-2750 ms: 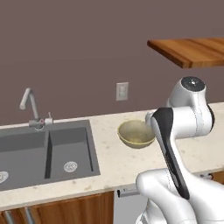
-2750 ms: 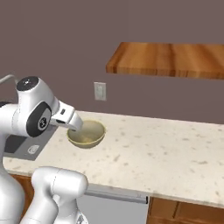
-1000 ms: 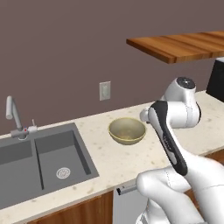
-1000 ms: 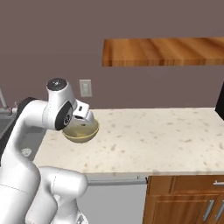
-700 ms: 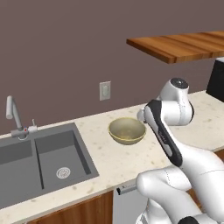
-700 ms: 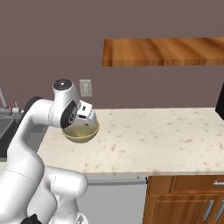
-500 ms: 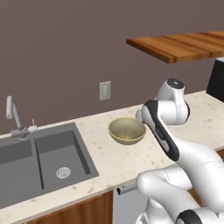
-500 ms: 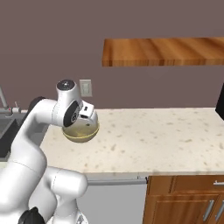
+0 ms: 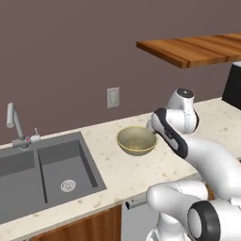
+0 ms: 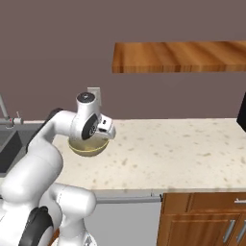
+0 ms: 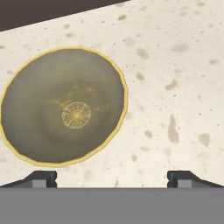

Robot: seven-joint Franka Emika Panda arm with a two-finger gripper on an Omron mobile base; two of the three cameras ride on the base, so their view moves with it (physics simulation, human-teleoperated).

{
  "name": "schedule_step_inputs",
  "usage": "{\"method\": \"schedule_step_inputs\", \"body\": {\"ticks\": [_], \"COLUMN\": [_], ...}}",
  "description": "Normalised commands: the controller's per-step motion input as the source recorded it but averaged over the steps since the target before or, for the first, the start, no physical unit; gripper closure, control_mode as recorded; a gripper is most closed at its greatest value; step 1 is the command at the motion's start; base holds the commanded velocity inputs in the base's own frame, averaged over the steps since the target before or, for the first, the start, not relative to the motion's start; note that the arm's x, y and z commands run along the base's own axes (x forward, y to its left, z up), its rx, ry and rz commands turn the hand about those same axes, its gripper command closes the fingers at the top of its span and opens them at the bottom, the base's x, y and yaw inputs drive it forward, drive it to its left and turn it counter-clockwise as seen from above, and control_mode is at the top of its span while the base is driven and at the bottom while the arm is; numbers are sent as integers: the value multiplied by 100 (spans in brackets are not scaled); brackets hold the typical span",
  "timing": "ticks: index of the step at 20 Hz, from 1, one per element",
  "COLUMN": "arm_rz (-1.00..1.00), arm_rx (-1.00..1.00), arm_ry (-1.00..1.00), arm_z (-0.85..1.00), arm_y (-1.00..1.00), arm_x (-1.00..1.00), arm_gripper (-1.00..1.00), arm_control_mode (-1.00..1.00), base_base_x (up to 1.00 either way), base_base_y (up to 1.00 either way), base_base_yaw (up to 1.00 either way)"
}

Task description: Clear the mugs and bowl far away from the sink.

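Note:
The yellowish-tan bowl (image 9: 136, 140) sits upright on the speckled counter, a little to the right of the dark double-basin sink (image 9: 42, 174). In the hand view the bowl (image 11: 65, 107) lies upper left, its olive inside bare. My gripper (image 11: 113, 178) is open, with nothing between its fingertips (image 11: 41, 178); it hovers over the counter just off the bowl's rim. In the right base view my hand (image 10: 102, 129) hangs above the bowl (image 10: 89, 148), partly covering it. The mugs are out of view.
A slim faucet (image 9: 14, 124) stands behind the sink. A wall outlet (image 9: 113, 97) is behind the bowl and a wooden shelf (image 10: 182, 56) hangs overhead. The counter (image 10: 182, 149) runs on to the right, toward a dark object (image 9: 234, 84).
The base drove right before the last second, shifting both views. Since then the scene holds still and my hand has swung slightly down over the bowl. The jaws stay open.

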Motion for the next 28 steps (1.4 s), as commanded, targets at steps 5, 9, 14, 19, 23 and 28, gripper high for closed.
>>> {"method": "schedule_step_inputs", "body": {"ticks": [5,9,14,19,23,28], "arm_rz": [3,3,1,0,0,0], "arm_rx": [2,1,1,0,0,0], "arm_ry": [0,0,0,0,0,0], "arm_z": [-25,-28,-26,-25,-31,-27], "arm_y": [-25,-15,0,0,0,0], "arm_x": [34,33,39,46,45,34], "arm_gripper": [-100,-100,-100,-100,-100,-100], "arm_control_mode": [-100,-100,-100,-100,-100,-100], "base_base_x": [0,0,0,0,0,0], "base_base_y": [0,0,0,0,0,0], "base_base_yaw": [0,0,0,0,0,0]}}
